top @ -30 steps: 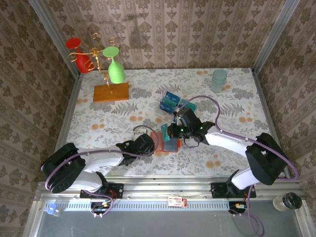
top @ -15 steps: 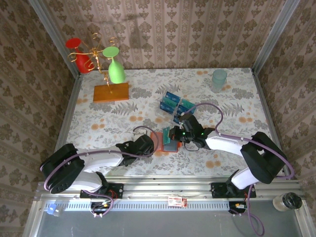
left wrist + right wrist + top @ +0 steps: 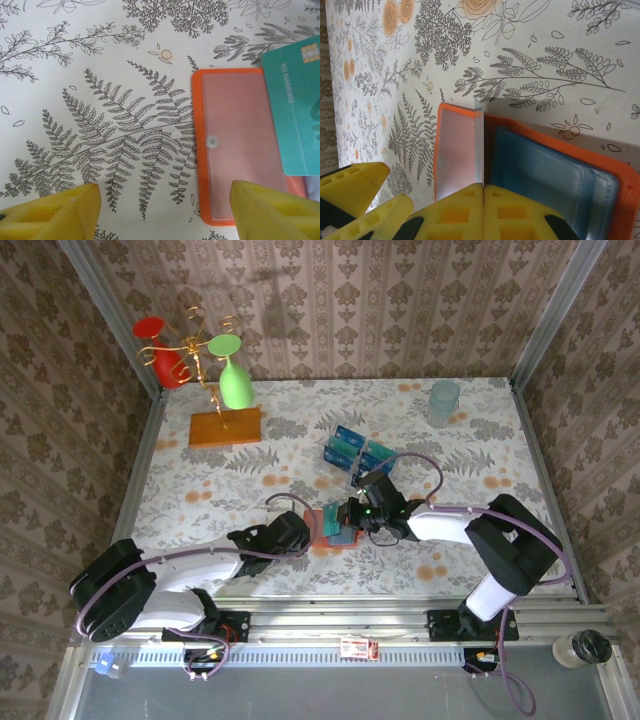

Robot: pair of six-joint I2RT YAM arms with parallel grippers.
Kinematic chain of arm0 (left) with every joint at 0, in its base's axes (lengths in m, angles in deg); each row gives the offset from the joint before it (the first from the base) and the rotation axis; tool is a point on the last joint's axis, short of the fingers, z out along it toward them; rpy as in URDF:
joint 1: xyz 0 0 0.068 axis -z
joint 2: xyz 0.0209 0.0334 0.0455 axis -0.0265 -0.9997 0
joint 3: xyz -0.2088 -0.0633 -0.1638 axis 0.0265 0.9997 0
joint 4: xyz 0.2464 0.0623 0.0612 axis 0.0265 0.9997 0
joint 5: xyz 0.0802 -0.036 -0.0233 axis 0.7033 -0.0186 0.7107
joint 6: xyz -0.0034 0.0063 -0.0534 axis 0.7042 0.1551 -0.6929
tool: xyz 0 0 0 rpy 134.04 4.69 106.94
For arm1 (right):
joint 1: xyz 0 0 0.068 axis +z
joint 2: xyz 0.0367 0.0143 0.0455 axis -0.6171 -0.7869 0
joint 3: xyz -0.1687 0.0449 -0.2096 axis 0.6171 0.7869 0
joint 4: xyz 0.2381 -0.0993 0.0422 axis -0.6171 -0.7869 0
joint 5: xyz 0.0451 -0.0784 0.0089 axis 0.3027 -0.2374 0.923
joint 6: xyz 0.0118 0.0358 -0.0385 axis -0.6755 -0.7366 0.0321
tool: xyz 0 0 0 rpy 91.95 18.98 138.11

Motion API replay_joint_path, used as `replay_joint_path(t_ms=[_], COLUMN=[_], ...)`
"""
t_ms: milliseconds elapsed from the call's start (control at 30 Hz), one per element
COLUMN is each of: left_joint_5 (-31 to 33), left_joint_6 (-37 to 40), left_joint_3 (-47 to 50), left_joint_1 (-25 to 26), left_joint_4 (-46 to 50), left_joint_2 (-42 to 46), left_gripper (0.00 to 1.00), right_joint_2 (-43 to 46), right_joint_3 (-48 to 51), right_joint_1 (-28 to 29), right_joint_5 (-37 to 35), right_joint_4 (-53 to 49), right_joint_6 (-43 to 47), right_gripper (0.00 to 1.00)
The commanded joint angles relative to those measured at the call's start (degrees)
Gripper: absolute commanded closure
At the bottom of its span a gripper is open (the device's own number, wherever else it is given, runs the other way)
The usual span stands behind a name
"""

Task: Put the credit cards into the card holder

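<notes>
While bare floral tabletop (image 3: 200,490) lies open to the left, the clear plastic tray (image 3: 352,452) of glossy blue and teal cards sits just behind the right gripper (image 3: 483,189). It is clamped on a teal card (image 3: 294,112) over the open orange-red card holder (image 3: 333,532). The left gripper (image 3: 160,210) hangs with fingers spread at the holder's flap edge.

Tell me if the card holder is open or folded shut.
Open. The card holder lies spread, both inner halves showing: pink window and grey-blue slots.

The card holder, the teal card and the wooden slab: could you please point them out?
card holder (image 3: 240,150), left wrist view, pinkish flap.
teal card (image 3: 295,110), left wrist view, printed face.
wooden slab (image 3: 235,428), top external view, top face.
</notes>
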Motion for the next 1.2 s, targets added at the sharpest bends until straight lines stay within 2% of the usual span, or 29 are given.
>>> replay_joint_path(t_ms=[0,500,800,1167], left_joint_5=[1.6,-0.1,0.4,0.5], left_joint_6=[1.6,5.7,3.0,1.6], left_joint_3=[-1.9,-4.7,-1.5,-0.1], left_joint_1=[0.1,-1.2,-1.1,-0.6], left_joint_4=[2.2,-0.6,-1.8,-2.3], left_joint_2=[1.1,-9.4,-9.1,-8.0], left_gripper=[0.29,0.29,0.29,0.29], right_joint_2=[-1.2,2.0,7.1,7.7], right_joint_3=[-0.6,1.3,5.6,8.5], right_joint_1=[-0.3,-0.6,-0.6,1.2], right_joint_5=[2.0,1.4,-1.6,-6.4], right_joint_4=[1.1,1.2,5.3,14.1], right_joint_6=[0.5,0.6,-0.7,-3.9], right_gripper=[1.0,1.0,1.0,1.0])
